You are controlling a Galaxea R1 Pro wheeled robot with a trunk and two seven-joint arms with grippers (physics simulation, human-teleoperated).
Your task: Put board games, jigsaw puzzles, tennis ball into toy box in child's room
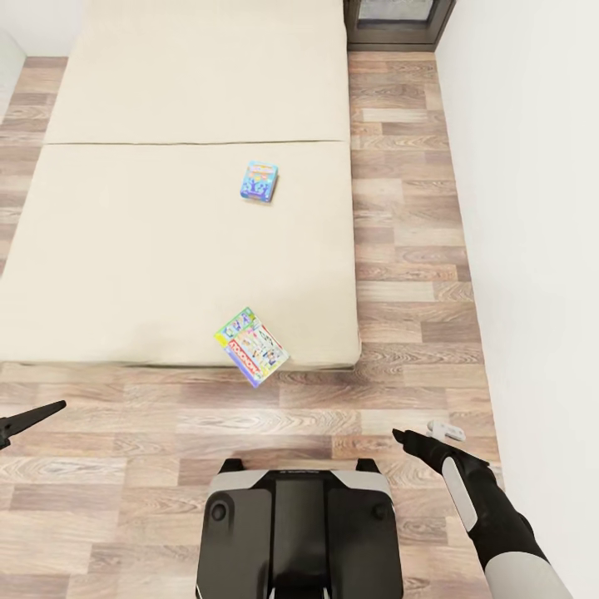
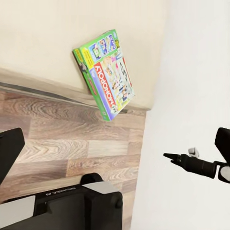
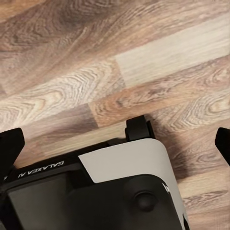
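Two board games lie on the beige bed. A small blue box rests near the mattress middle. A green-edged Monopoly box lies tilted, overhanging the bed's front edge. My left gripper is low over the floor at the far left, open, with nothing between its fingers. My right gripper hovers over the floor near the wall, also open and empty. Its dark fingertip points toward the bed. The table, toy box, jigsaw puzzles and tennis ball are out of view.
My base stands on the wood-plank floor just in front of the bed. A white wall runs along the right. A dark-framed glass panel stands at the far end of the floor strip.
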